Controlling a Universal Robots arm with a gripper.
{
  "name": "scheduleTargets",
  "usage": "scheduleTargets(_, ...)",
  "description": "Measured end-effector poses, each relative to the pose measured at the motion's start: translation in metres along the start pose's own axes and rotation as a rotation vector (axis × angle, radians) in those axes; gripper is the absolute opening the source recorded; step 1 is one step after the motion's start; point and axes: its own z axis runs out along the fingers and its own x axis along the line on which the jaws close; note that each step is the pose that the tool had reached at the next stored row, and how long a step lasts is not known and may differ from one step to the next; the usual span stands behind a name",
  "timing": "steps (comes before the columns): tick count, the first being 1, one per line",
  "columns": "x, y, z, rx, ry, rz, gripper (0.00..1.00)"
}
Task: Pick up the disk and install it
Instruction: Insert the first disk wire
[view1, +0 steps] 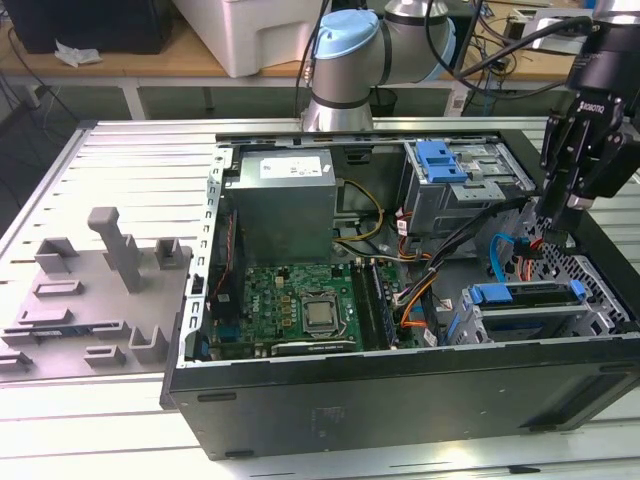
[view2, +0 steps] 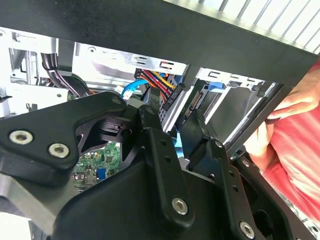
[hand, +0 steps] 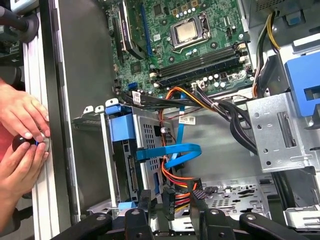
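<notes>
One tool (view1: 553, 232) hangs with its fingers (view2: 152, 135) a bit apart, holding nothing, near the colored wires (hand: 173, 180). The disk (view1: 528, 320) already sits in its bay inside the computer case (view1: 400, 400), so little work looks left.

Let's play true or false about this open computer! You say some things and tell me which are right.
The black metal computer case lies open on the slatted metal table. True.
The pincer holds the flat silver disk with the blue frame. False: the pincer is open and empty; the disk sits in a bay inside the case.
A person's hands are beside the case. True.
The green circuit board lies outside the case. False: it is inside.
</notes>
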Motion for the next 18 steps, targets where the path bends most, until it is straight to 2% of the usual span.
scheduleTargets(10, -0.0016, -0.0009, 0.0034, 0.0003, 0.0046, 0.001, 0.44)
scheduleTargets(13, -0.0023, -0.0011, 0.005, 0.0009, 0.0146, 0.002, 0.44)
scheduleTargets(18, -0.0033, -0.0013, 0.0074, 0.0019, 0.0244, 0.003, 0.44)
